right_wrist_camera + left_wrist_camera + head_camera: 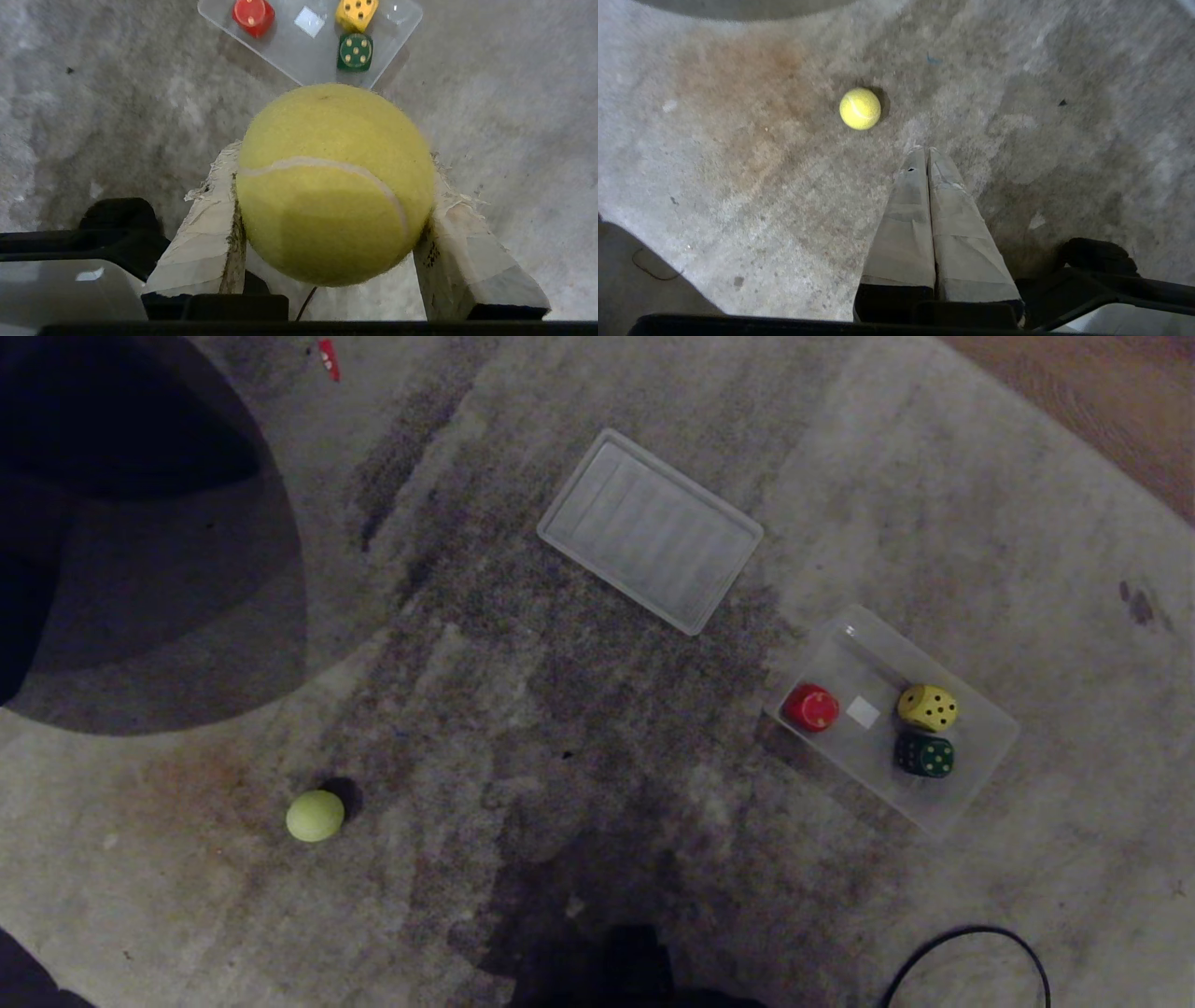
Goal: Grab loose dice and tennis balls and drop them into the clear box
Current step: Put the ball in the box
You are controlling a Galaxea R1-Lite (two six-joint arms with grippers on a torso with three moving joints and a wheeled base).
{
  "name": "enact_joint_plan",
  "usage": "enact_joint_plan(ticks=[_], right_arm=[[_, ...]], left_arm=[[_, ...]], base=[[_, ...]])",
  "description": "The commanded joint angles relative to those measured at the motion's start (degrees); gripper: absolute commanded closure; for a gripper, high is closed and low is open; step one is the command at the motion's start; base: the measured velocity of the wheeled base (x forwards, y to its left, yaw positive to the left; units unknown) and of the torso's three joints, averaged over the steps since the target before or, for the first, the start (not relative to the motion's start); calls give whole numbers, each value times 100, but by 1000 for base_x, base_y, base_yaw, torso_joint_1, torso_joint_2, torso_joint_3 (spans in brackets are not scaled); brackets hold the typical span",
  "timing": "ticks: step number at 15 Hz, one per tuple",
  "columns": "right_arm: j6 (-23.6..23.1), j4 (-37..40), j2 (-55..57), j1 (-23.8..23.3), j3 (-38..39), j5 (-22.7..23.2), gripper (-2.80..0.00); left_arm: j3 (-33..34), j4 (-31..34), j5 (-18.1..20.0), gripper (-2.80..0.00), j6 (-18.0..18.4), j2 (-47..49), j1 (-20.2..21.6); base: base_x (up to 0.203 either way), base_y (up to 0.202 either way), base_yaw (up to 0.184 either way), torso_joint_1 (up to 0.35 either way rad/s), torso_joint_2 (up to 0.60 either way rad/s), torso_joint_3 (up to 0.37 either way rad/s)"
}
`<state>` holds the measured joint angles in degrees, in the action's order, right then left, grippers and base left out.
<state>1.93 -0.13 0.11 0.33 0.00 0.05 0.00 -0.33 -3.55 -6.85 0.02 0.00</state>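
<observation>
Right end effector [334, 186]: clamped on one tennis ball [334, 186]; clear box [392, 56] just ahead. Your step: carry, then release over it. Left end effector [928, 151]: closed, second tennis ball [859, 108] nearby.

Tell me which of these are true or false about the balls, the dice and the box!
1. The right gripper holds a tennis ball. True.
2. The clear box has three dice in it. True: it holds a yellow die, a green die and a red die.
3. A second ball lies on the carpet. True.
4. The lid is on the box. False: it lies flat on the carpet, apart from the box.
5. The left gripper is wide open. False: its fingers are pressed together, empty, with the loose ball ahead of them.
</observation>
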Motion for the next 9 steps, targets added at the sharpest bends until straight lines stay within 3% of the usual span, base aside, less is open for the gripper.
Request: enact_joint_plan(ticks=[1, 9], right_arm=[[1, -4, -2, 2, 0, 4, 0], [37, 136, -2, -38, -75, -82, 0]], left_arm=[[9, -2, 3, 0, 10, 6, 0], [9, -2, -32, 0, -71, -2, 0]], base=[[0, 0, 0, 1, -1, -198], [0, 0, 0, 1, 0, -30]])
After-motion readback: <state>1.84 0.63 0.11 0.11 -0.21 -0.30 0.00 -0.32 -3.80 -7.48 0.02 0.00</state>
